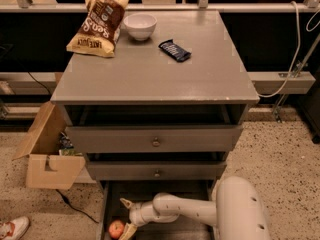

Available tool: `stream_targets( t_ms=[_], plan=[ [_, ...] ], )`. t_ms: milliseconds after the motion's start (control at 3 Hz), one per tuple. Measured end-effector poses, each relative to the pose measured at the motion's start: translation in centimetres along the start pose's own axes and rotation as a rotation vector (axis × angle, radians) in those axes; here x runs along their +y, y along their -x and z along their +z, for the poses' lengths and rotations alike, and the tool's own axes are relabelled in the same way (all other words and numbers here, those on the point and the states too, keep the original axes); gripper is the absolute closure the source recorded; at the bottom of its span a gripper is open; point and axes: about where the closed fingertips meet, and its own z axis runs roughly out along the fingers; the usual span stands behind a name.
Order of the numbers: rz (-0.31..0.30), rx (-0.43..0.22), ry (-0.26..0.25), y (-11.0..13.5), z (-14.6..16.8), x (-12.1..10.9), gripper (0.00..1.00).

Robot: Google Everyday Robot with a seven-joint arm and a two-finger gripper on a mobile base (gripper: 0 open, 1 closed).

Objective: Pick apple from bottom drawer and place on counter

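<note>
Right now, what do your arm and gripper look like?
The arm is smooth, rounded, off-white, widening into a bulky dome. The gripper, down in the bottom drawer near the apple, has two tapered yellowish-tan fingers. No cables or markings show.

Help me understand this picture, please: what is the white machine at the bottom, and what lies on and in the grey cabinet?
There is one picture, looking down at the front of a grey wooden cabinet; where the camera sits is not known. The white jointed arm belongs to a mobile robot. Its two-finger tool is open inside the pulled-out bottom drawer, right beside a small red-and-yellow apple, holding nothing. On the flat grey counter lie a brown chip bag, a white bowl and a dark blue snack bar. A cardboard box stands on the floor at the picture's left.
</note>
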Motion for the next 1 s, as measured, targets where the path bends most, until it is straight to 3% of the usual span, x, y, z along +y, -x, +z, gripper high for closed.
stream_targets(
  t_ms=[333,667,1000],
  plan=[
    [-0.008,0.020,0.000,-1.1,2.1,0.4,0.00],
    [0.006,-0.004,0.002,-1.8,3.1,1.0,0.16],
    [0.004,-0.070,0.022,-1.3,3.2,2.4,0.47]
  ],
)
